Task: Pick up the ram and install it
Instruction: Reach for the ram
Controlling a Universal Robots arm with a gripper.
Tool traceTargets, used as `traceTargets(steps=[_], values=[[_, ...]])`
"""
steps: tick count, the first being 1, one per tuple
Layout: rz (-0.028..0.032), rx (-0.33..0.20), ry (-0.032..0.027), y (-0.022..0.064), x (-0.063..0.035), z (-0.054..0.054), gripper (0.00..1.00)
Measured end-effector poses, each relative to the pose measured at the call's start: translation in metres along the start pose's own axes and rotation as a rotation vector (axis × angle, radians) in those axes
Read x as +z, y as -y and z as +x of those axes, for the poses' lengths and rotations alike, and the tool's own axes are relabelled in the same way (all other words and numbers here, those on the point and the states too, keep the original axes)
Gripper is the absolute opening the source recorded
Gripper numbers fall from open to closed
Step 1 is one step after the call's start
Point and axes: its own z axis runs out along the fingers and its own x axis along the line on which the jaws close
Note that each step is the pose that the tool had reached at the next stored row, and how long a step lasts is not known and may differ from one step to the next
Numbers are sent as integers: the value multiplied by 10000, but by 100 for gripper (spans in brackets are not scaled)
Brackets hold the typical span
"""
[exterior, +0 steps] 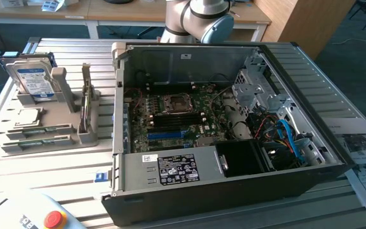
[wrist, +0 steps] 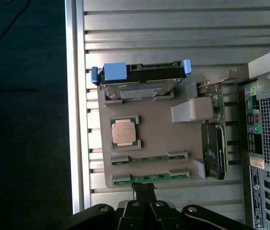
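The fingers (wrist: 138, 192) are pressed together, pinching nothing. The ram (wrist: 149, 178) lies well below their tips, not touched. It sits on edge in the grey holder (wrist: 158, 136) on the surface (wrist: 173, 28), clipped at both ends, probably to leave its long sides free for gripping.

Robotics lab bench, PC-assembly setup.
Robot arm (exterior: 202, 16) behind an aluminium-slat table (exterior: 49, 171); opened desktop computer case (exterior: 234, 195); grey fixture tray (exterior: 55, 119) with hard drive (exterior: 34, 78), processor (exterior: 29, 116), ram (exterior: 34, 143); red emergency-stop button (exterior: 55, 219) at near edge; wooden desks (exterior: 126, 12) beyond.
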Motion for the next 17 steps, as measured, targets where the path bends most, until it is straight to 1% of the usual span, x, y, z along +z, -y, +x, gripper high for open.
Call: traceTargets(steps=[8, 11, 17], values=[[-1, 1, 1, 0, 1, -7, 10], [0, 0, -4, 1, 2, -54, 10], [3, 1, -36, 0, 4, -175, 10]])
